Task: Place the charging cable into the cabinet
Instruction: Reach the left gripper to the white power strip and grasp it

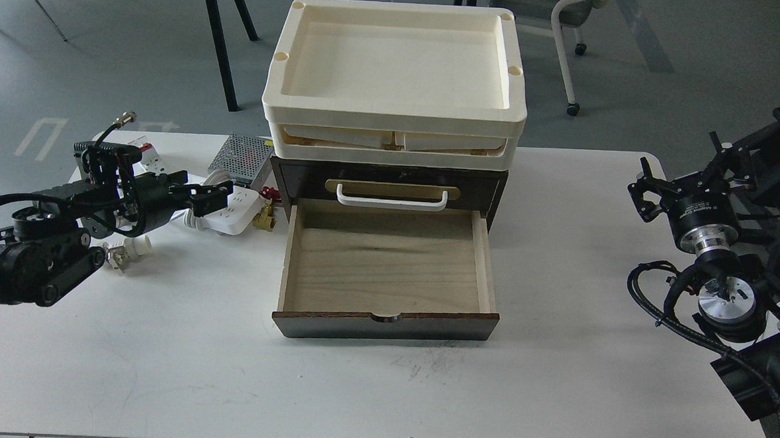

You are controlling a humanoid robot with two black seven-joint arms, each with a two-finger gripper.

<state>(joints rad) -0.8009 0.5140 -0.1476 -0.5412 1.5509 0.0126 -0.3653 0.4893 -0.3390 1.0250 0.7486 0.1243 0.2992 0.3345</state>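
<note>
Mesh box [240, 154] seemingly just behind charging cable [240, 214]

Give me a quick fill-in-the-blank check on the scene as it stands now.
1. The lower drawer of the cabinet is pulled ____.
2. Inside, that drawer holds ____.
3. The left gripper is over the charging cable, which lies to the cabinet's ____.
4. Stacked on top of the cabinet are cream ____.

Missing words: open; nothing; left; trays

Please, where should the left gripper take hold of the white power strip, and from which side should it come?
Probably across the narrow width of the power strip, near its right end, coming from above. It lies flat on the table, so its long edges suit two fingers. The left gripper covers its left part, and the cabinet stands close on the right.
</note>
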